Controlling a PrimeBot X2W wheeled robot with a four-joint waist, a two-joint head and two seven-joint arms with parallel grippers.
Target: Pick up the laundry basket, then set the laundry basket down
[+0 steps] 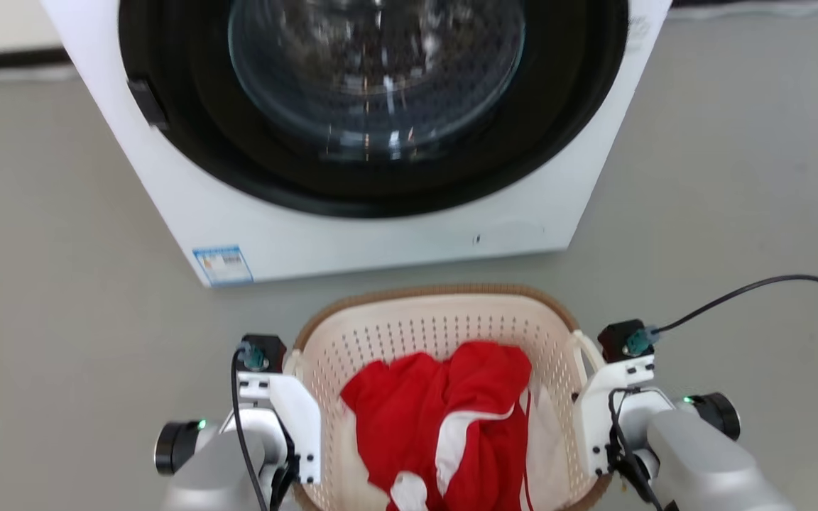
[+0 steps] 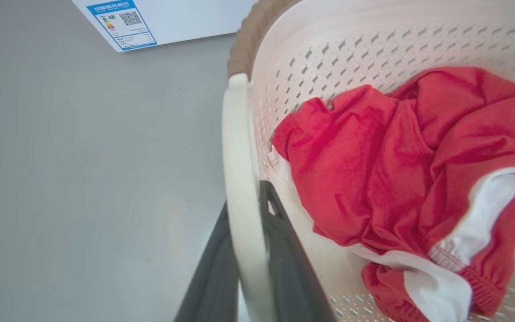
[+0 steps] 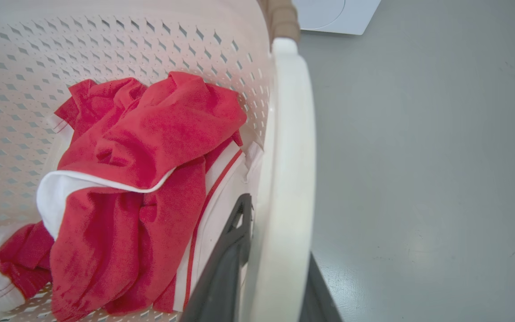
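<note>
The laundry basket (image 1: 437, 319) is cream, perforated and brown-rimmed, and stands at the bottom middle of the head view, just before the washer. A red and white garment (image 1: 444, 419) lies crumpled inside it. My left gripper (image 1: 302, 426) is at the basket's left side. In the left wrist view its dark fingers (image 2: 284, 250) straddle the white left handle (image 2: 239, 156), one outside and one inside the wall. My right gripper (image 1: 593, 419) is at the right side, and its fingers (image 3: 226, 259) clamp the right handle (image 3: 289, 134) the same way. I cannot tell whether the basket touches the floor.
A white front-loading washer (image 1: 380, 241) with a round dark door stands close behind the basket, with a blue label (image 1: 223, 265) at its lower left corner. Grey floor (image 1: 54, 284) spreads to both sides. A black cable (image 1: 771, 284) arcs over the floor from my right wrist.
</note>
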